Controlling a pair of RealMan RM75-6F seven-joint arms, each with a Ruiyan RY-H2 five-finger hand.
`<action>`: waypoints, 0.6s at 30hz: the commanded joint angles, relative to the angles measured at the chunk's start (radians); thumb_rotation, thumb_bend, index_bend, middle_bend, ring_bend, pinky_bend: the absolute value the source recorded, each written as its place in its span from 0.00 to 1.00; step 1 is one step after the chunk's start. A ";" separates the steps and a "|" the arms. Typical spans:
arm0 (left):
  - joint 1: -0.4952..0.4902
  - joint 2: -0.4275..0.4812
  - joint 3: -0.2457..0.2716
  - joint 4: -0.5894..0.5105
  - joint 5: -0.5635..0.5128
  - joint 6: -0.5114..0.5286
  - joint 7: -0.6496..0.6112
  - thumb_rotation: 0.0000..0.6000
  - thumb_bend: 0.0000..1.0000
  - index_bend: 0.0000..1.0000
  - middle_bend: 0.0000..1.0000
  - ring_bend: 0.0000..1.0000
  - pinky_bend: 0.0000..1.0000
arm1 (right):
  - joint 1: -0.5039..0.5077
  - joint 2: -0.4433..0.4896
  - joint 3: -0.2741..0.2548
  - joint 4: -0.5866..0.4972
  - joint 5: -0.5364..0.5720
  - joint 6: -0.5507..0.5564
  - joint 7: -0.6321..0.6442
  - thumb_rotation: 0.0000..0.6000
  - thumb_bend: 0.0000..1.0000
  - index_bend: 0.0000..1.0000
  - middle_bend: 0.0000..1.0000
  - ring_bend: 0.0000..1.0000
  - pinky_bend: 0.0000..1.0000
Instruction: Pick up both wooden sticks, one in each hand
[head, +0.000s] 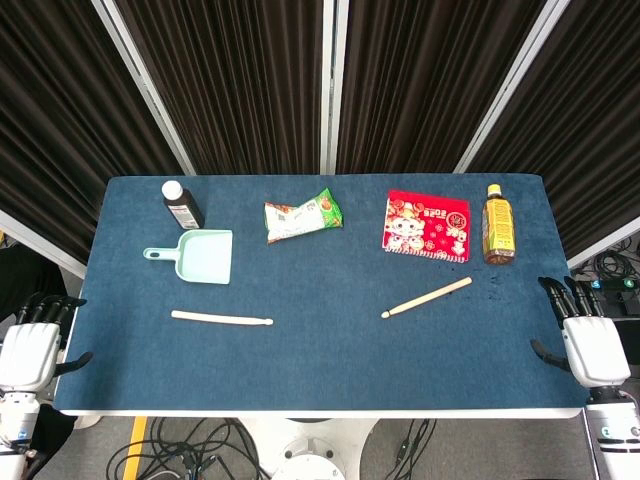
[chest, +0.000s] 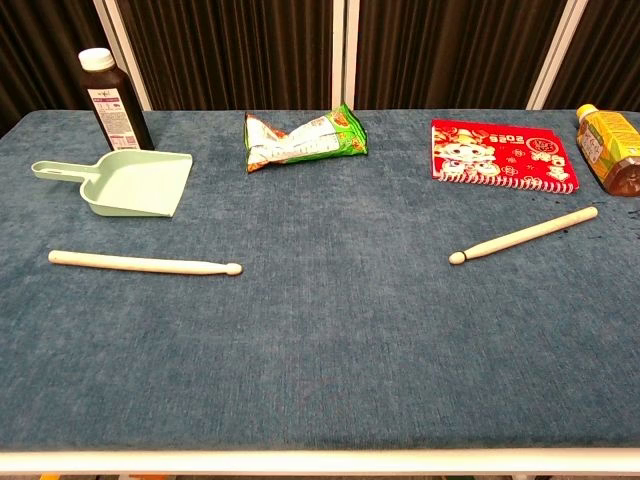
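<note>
The left hand (head: 30, 350) hangs off the worktop's (head: 320, 370) left edge, fingers apart and holding nothing. The left stick (head: 221, 318) lies flat below the mint dustpan (head: 200, 256), its knobbed tip pointing right. The right stick (head: 427, 297) lies slanted below the red calendar (head: 427, 225), tip down-left. The right hand (head: 590, 345) waits off the right edge, fingers spread, empty.
</note>
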 joint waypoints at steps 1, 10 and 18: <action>0.003 -0.003 0.000 -0.002 -0.003 0.005 0.006 1.00 0.00 0.23 0.22 0.15 0.12 | 0.008 -0.002 0.001 0.005 -0.006 -0.007 0.003 1.00 0.12 0.02 0.10 0.00 0.00; 0.021 0.000 0.004 -0.016 0.000 0.031 0.022 1.00 0.00 0.23 0.22 0.15 0.11 | 0.045 -0.006 -0.006 0.045 -0.037 -0.046 0.040 1.00 0.12 0.02 0.12 0.00 0.03; 0.027 -0.001 0.003 -0.034 0.011 0.048 0.041 1.00 0.00 0.23 0.22 0.15 0.11 | 0.188 -0.059 0.015 0.179 -0.060 -0.210 0.057 1.00 0.12 0.16 0.22 0.03 0.10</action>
